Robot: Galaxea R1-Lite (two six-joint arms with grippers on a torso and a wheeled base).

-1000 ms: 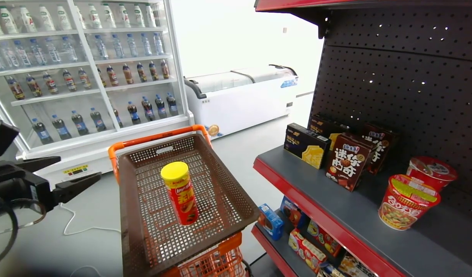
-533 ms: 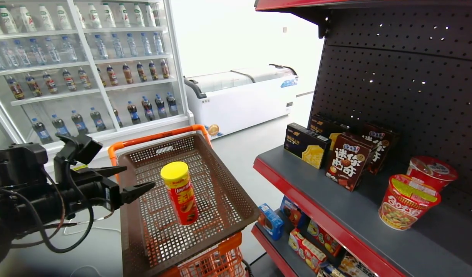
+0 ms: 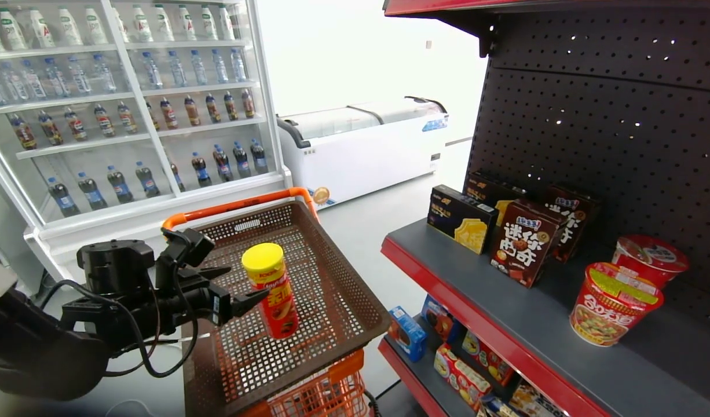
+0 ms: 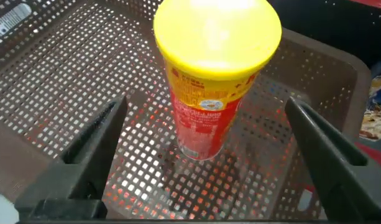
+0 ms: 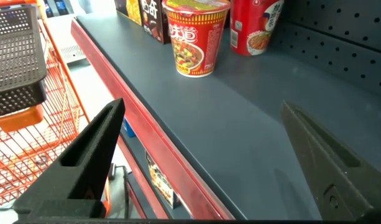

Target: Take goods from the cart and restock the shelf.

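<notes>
A red chip can with a yellow lid stands upright in the brown perforated basket on the orange cart. My left gripper is open, over the basket's left side, its fingertips reaching the can's left flank; the can stands between and beyond the fingers, not gripped. My right gripper is open and holds nothing, hovering over the dark shelf board short of the red noodle cups.
The shelf carries dark snack boxes at the back and two noodle cups on the right, with bare board in front. A lower shelf holds packets. Drink coolers and a chest freezer stand behind.
My left arm has swung in from the far left, over the basket rim, up to the can. The can and cart have stayed put.
</notes>
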